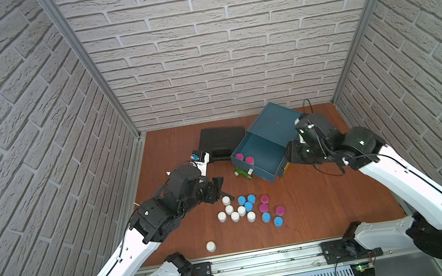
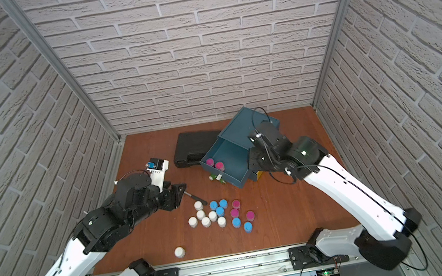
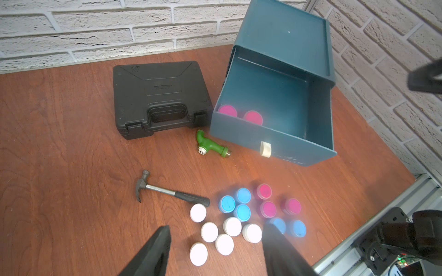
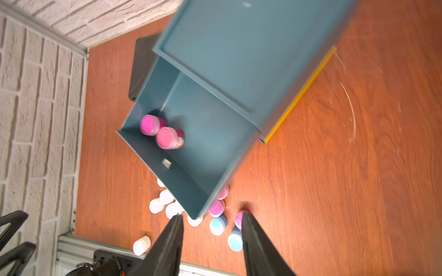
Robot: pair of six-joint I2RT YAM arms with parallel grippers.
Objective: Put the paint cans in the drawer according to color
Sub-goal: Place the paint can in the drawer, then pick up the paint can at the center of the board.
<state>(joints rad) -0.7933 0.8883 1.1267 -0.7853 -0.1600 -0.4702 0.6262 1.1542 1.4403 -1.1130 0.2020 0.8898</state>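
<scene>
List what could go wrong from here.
The white cans stand packed together; the left gripper, closing on one, could topple its neighbours.
The lone white can sits near the front edge of the table; a nudge might send it off.
The right gripper hangs close to the rim of the drawer and might clip it.

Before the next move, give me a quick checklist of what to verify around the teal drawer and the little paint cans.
1. Teal plastic drawer pulled open: ok.
2. Drawer holds one colour only: ok, two magenta-lidded paint cans.
3. Left gripper open and empty: ok.
4. Right gripper empty: ok, jaws apart, nothing between.
5. Three loose magenta cans upright on the brown wooden table: ok.
6. Small steel hammer clear of the nearest white-lidded can: cannot tell, its handle end looks to be touching.
</scene>
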